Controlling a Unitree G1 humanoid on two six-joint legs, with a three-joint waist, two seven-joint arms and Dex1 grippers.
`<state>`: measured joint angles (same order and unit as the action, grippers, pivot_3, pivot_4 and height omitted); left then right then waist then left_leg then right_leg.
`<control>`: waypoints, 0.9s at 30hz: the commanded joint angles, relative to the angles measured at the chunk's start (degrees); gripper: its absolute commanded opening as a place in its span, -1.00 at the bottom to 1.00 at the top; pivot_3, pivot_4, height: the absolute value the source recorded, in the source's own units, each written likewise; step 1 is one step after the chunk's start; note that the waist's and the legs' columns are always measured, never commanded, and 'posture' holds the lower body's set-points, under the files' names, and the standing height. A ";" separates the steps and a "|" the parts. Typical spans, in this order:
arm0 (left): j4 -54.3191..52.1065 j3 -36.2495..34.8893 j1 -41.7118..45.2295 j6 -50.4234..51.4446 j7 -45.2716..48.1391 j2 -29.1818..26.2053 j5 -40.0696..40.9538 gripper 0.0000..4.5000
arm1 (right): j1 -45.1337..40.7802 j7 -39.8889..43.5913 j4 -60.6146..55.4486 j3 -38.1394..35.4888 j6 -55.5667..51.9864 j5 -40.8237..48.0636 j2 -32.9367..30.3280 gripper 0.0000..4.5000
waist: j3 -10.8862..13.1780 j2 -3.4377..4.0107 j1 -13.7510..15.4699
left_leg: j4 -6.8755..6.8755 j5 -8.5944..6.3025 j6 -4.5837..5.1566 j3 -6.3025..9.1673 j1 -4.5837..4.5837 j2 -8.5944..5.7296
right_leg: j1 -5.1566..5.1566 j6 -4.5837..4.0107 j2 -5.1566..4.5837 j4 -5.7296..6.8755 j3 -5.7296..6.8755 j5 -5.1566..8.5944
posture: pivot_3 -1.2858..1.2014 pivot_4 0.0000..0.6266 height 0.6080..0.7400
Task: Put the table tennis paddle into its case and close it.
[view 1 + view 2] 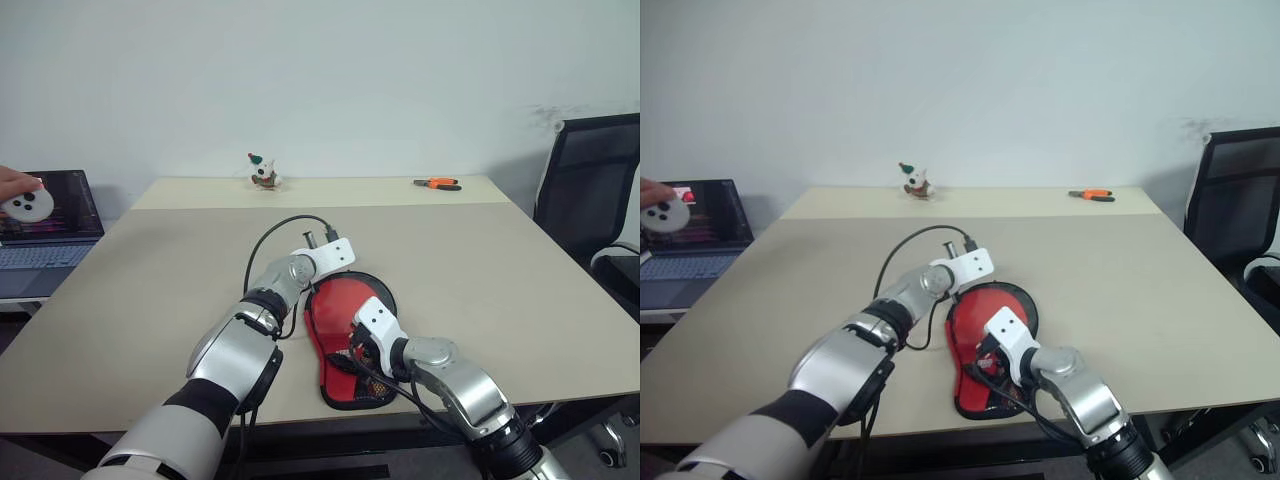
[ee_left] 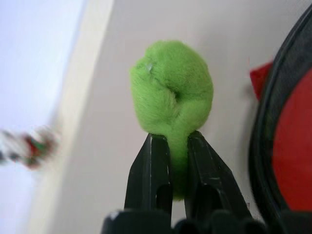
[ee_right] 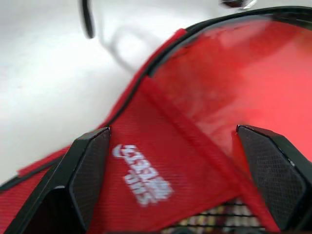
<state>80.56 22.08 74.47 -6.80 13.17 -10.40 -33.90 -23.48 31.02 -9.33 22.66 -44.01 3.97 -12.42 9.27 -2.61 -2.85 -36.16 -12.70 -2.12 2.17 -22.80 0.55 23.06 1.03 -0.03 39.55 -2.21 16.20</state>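
Note:
The black case (image 1: 386, 292) lies open on the table in front of me, its red inside facing up. A smooth red round face (image 1: 342, 305) lies in its wide part; I cannot tell whether this is the paddle or the lining. A red flap with a white logo (image 3: 141, 178) and black mesh (image 3: 229, 219) sit toward the narrow end. At the case's far left rim, my left gripper (image 2: 170, 139) is shut on the fuzzy green ring (image 2: 170, 92). My right gripper (image 3: 173, 134) hangs open just above the flap, gripping nothing.
A small toy figure (image 1: 263, 172) and orange pliers (image 1: 437, 183) lie at the table's far edge. At the far left are a laptop (image 1: 50, 215) and a person's hand holding a white controller (image 1: 25, 203). A black chair (image 1: 590, 190) stands at the right.

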 commanded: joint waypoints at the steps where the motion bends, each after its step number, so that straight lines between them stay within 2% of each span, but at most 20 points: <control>1: -1.03 2.20 3.51 -2.20 -3.09 0.24 -3.01 -0.99 | 6.04 0.76 3.38 5.98 -7.55 0.33 -0.35 1.00 | 0.00 0.00 -0.01 | 0.00 0.00 0.00 -0.01 0.01 0.00 | 0.00 0.00 0.00 0.00 -0.01 0.00 | 0.03 -0.52 1.00; 6: -0.75 8.13 4.54 -4.54 -6.50 1.19 -9.20 -0.99 | 8.61 -1.39 0.95 5.69 -9.30 0.66 1.13 1.00 | -0.01 -0.01 0.05 | 0.01 0.00 0.00 -0.02 0.00 0.00 | 0.00 0.00 0.01 -0.02 0.01 0.00 | 0.03 -0.52 1.00; 12: -0.66 14.55 7.51 -8.72 -11.91 5.10 -15.20 -0.99 | 11.60 -3.36 -2.16 6.70 -11.15 0.99 2.18 1.00 | -0.03 -0.04 0.69 | 0.04 -0.03 -0.05 -0.02 -0.08 -0.01 | -0.01 0.01 0.00 -0.18 0.04 0.01 | 0.03 -0.52 1.00; 27: -0.44 20.09 7.17 -13.58 -16.52 12.59 -19.96 -0.99 | 11.61 -4.96 -3.11 6.40 -12.79 1.59 3.65 1.00 | -0.04 -0.04 1.08 | 0.13 -0.10 -0.10 0.01 -0.13 -0.01 | -0.07 0.01 0.01 -0.50 0.05 0.02 | 0.03 -0.52 1.00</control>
<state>83.66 42.00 78.05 -17.98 -0.49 -0.35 -53.98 -16.23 24.22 -19.52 23.71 -49.53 3.28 -9.38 9.23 -2.65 -1.78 -36.03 -12.80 -2.22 2.17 -22.92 0.54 22.99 1.04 -0.02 39.05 -2.16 16.22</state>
